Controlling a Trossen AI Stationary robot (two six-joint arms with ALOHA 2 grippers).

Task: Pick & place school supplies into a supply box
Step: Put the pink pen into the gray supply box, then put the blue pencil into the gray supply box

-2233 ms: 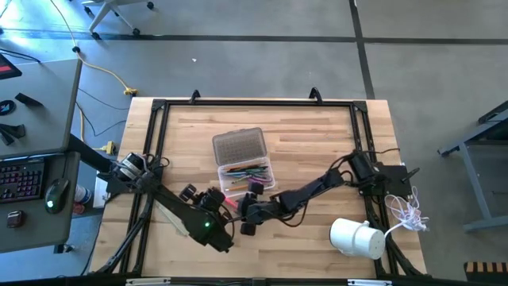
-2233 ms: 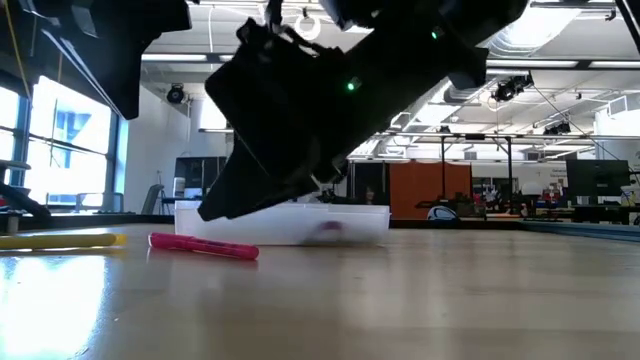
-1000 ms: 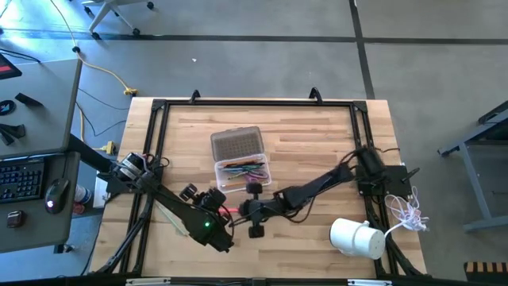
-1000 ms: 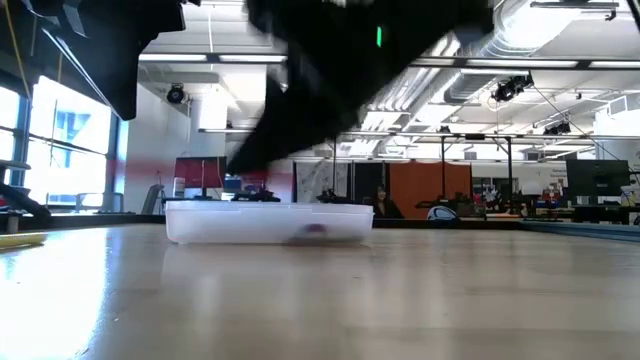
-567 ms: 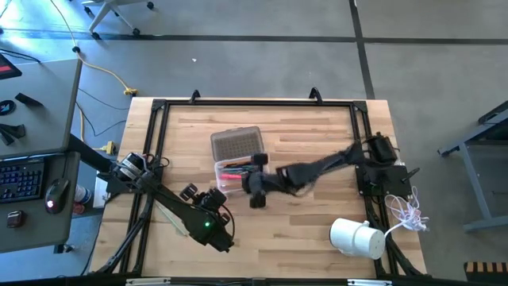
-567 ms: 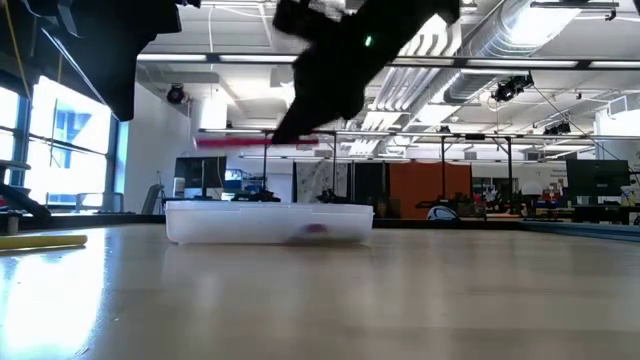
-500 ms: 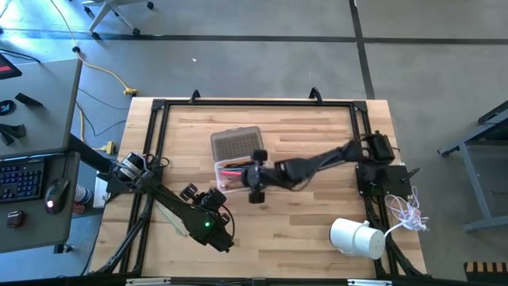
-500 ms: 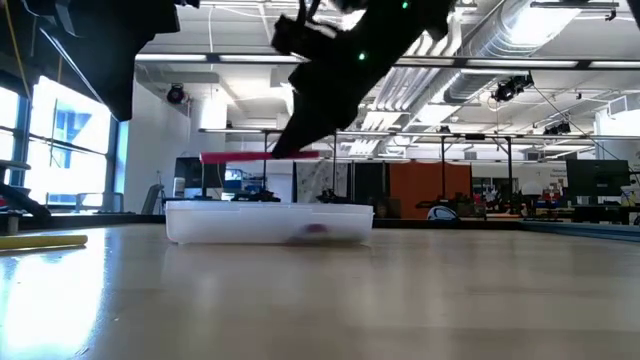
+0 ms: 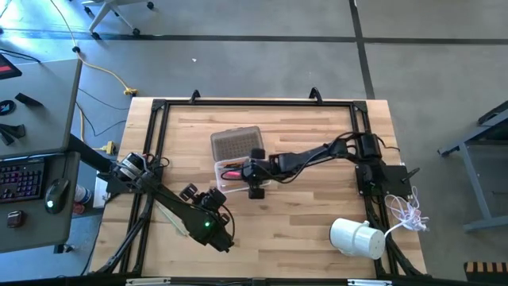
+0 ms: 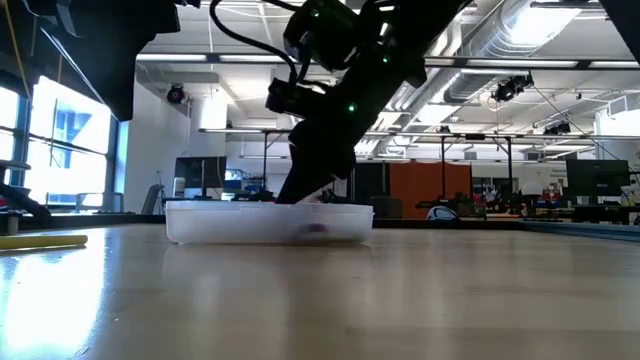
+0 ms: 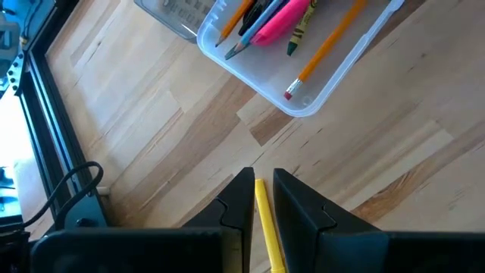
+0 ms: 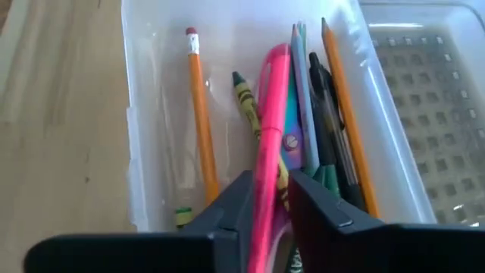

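Observation:
The supply box stands open mid-table, its ribbed lid lying at its far side. Pens and pencils lie in it. My right gripper is low over the box, open by a little. The pink marker lies between its fingers, its far end resting on the other supplies. My left gripper waits near the box's near left corner, its fingers a narrow gap apart. A yellow marker shows in that gap and lies flat on the table. My right gripper comes slanting down from the table's right, its fingers along the pink marker's near end. I cannot tell whether they touch it. The marker lies in the box on the other supplies. My left gripper has the yellow marker running along between its fingers. I cannot tell whether they touch it.
A white cylinder lies near the table's near right corner, with a white cord beside it at the right edge. A black rail frames the tabletop. Bare wood stretches in front of the box.
My right gripper has carried the pink marker up from the table near my left gripper toward the far edge, over the box, then down into it. The marker hung level above the box half a second ago. Now it lies inside among the other supplies.

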